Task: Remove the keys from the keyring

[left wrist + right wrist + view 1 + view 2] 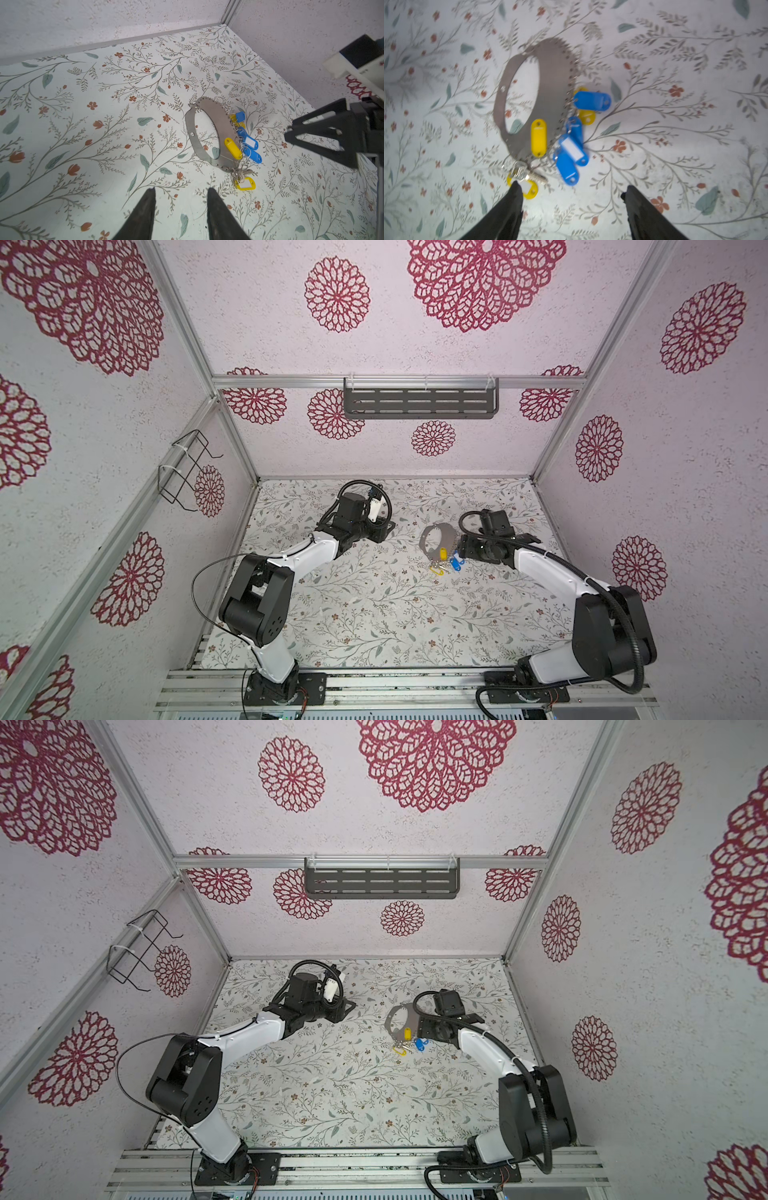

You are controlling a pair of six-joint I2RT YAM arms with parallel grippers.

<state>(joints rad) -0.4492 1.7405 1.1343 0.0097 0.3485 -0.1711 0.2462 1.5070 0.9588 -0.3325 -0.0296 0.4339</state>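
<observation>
Your keyring [449, 536], the large flat grey metal ring w/ a wide band and a big round hole, lies flat on the floral-print table [374, 614]. It's right of ctr in both top views, in the half nearer the back wall. The keys [443, 552], small oblong plastic tags in yellow and blue, sit bunched along the edge of the ring nearest your right arm.

From the left wrist cam you see the tags hung by tiny wire loops through holes in the band's outer edge. One yellow tag [232, 148] lies on top of the band. Several blue tags [251, 143] fan out just beside it, and a 2nd yellow one peeks from under the far blue one. At the near end of the row a yellow tag w/ a white label window [245, 184] lies w/ a small bunch of silver metal keys [245, 172].

Your right gripper [570, 188] has its jaws spread wide, nothing pinched. One fingertip overlaps that window tag in the right wrist pic. Not touching, though, since the gripper is still well above the table. The other tip is over bare table, clear of the tags.

Your left gripper [181, 189] is parted too and empty, tips over bare table short of the ring. In the top views it sits well apart from the ring, to its left.
</observation>
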